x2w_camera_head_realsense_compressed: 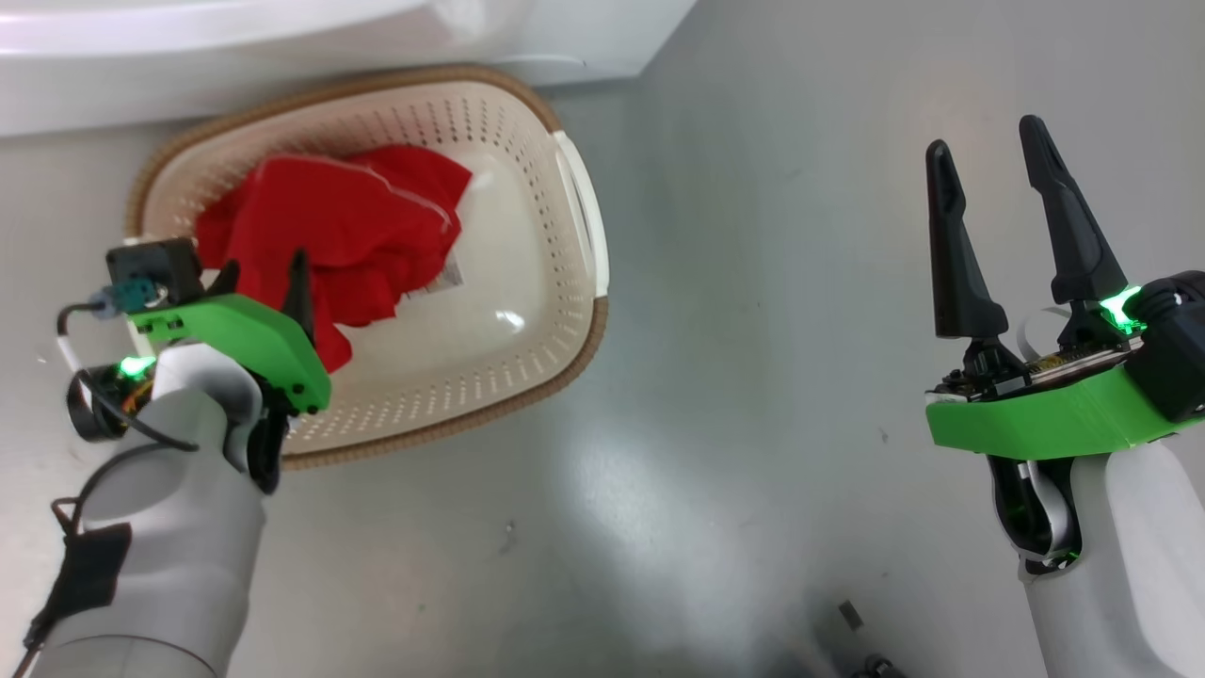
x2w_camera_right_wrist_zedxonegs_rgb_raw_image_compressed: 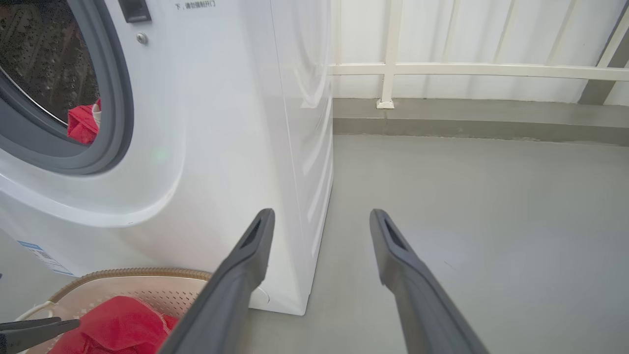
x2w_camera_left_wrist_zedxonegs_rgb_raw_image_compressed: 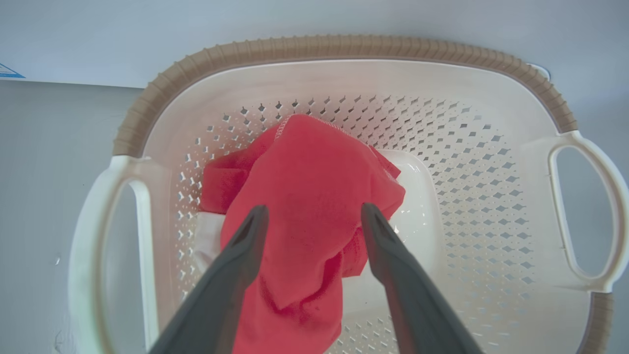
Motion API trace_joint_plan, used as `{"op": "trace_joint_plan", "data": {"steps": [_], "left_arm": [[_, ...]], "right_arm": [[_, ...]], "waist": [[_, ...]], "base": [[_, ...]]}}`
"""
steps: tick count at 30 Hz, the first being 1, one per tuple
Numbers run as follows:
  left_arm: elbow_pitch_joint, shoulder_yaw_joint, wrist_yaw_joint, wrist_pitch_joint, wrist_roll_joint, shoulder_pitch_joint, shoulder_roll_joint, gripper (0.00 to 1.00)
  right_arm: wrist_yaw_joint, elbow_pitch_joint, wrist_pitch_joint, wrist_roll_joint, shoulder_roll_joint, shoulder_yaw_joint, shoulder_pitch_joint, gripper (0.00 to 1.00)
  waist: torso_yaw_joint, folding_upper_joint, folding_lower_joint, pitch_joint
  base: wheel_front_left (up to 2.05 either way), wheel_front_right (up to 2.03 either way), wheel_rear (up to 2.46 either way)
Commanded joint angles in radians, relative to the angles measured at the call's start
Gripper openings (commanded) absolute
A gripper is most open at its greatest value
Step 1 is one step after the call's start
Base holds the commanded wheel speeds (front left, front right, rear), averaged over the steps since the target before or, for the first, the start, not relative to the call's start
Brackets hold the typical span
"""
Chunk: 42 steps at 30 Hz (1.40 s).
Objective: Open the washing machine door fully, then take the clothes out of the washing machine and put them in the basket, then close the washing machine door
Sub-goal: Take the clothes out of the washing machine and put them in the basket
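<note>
Left wrist view puts the left end effector [x2w_camera_left_wrist_zedxonegs_rgb_raw_image_compressed: 314, 210] nearest. Its two fingers are spread wide and straddle the clothes [x2w_camera_left_wrist_zedxonegs_rgb_raw_image_compressed: 314, 162] without pinching them. That spread reads as a let-go pose, leaving the red garment to rest on its own.

The garment lies bunched on the bottom of the basket [x2w_camera_left_wrist_zedxonegs_rgb_raw_image_compressed: 344, 46], off-centre and nearer one handle than the other, inside the perforated walls. The basket stands on the floor [x2w_camera_right_wrist_zedxonegs_rgb_raw_image_compressed: 467, 196], right against the foot of the washing machine [x2w_camera_right_wrist_zedxonegs_rgb_raw_image_compressed: 221, 123], likely so the carry from drum to basket is short.

The right end effector [x2w_camera_head_realsense_compressed: 986, 141] hovers over bare floor well apart from the basket, fingers wide and empty, probably to stay clear of the working arm.

Farther off, the drum opening stands uncovered. A red fabric piece [x2w_camera_right_wrist_zedxonegs_rgb_raw_image_compressed: 81, 123] shows behind the grey ring, so unloading looks unfinished and the closing step has to wait.
</note>
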Motion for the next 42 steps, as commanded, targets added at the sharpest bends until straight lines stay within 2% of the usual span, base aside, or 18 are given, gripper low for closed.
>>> {"op": "trace_joint_plan", "data": {"steps": [1,9,14,24,25,33,42], "left_arm": [[-0.007,0.012,-0.015,-0.018,-0.016,0.044,0.022,1.0],[-0.075,0.016,-0.039,-0.075,-0.035,0.108,0.014,1.0],[-0.25,0.043,-0.042,-0.081,-0.028,0.194,0.012,1.0],[-0.616,0.098,0.023,-0.081,0.054,0.447,-0.002,1.0],[-0.616,0.098,0.023,-0.081,0.054,0.447,-0.002,1.0],[-0.905,0.16,0.051,-0.081,0.094,0.616,-0.012,1.0],[-1.1,0.196,0.081,-0.081,0.126,0.8,-0.005,1.0]], "right_arm": [[0.006,-0.017,-0.006,0.008,0.001,0.02,0.016,1.0],[0.006,0.004,-0.006,-0.002,0.001,0.018,0.042,1.0],[0.006,0.02,-0.006,-0.007,0.001,0.013,0.063,1.0],[0.006,0.052,-0.006,-0.022,0.001,-0.001,0.105,1.0],[0.006,0.052,-0.006,-0.022,0.001,-0.001,0.105,1.0],[0.006,0.074,-0.006,-0.024,0.001,-0.007,0.137,1.0],[0.006,0.091,-0.006,-0.04,0.001,-0.012,0.199,1.0]], "waist": [[0.02,0.0,0.0,-0.04],[0.046,0.0,0.0,-0.147],[0.059,0.0,0.0,-0.219],[0.08,0.0,0.0,-0.365],[0.08,0.0,0.0,-0.365],[0.09,0.0,0.0,-0.47],[0.084,0.0,0.0,-0.584]], "base": [[0.0,0.0,0.0],[0.0,0.0,0.0],[0.0,0.0,0.0],[0.0,0.0,0.0],[0.0,0.0,0.0],[0.0,0.0,0.0],[0.0,0.0,0.0]]}}
